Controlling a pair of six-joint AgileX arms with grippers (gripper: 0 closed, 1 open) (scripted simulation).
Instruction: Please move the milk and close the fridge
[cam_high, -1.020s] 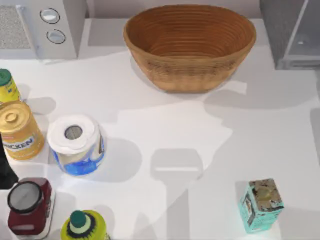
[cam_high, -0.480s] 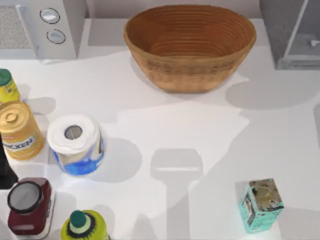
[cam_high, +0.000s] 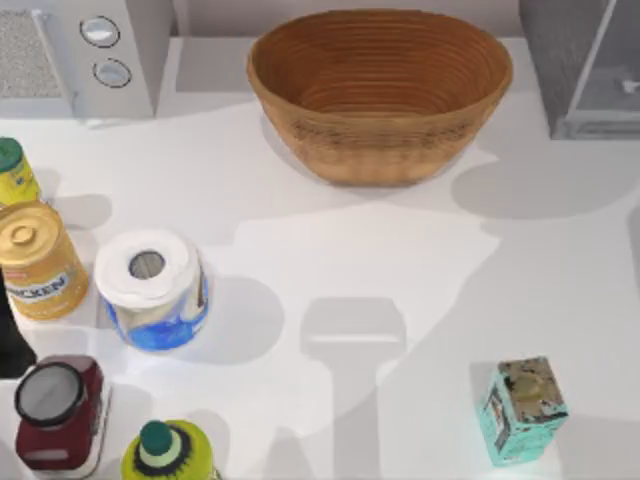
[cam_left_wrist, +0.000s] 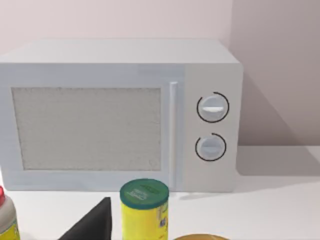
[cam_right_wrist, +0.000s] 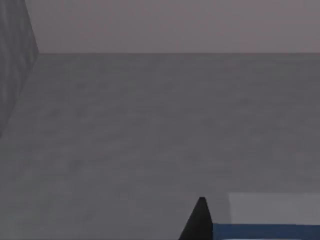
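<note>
Right gripper finger (cam_right_wrist: 200, 220) inside fridge (cam_right_wrist: 150, 130), milk (cam_right_wrist: 270, 220) touching beside it; grip state unclear. Grey interior floor ahead, side wall close. Left arm parked facing microwave (cam_left_wrist: 120, 115), yellow can (cam_left_wrist: 144, 207) below.

Wicker basket (cam_high: 380, 90) at the back, microwave (cam_high: 80, 55) back left, teal carton (cam_high: 522, 410) front right

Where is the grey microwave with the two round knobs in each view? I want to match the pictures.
Top view: microwave in the upper left corner, knobs on the side toward the basket.
Left wrist view: microwave seen front-on, behind the green-lidded yellow can.
Right wrist view: plain grey surfaces and the milk, its blue-and-white edge, instead.
Shared landmark: the yellow can, at the top view's left edge.
</note>
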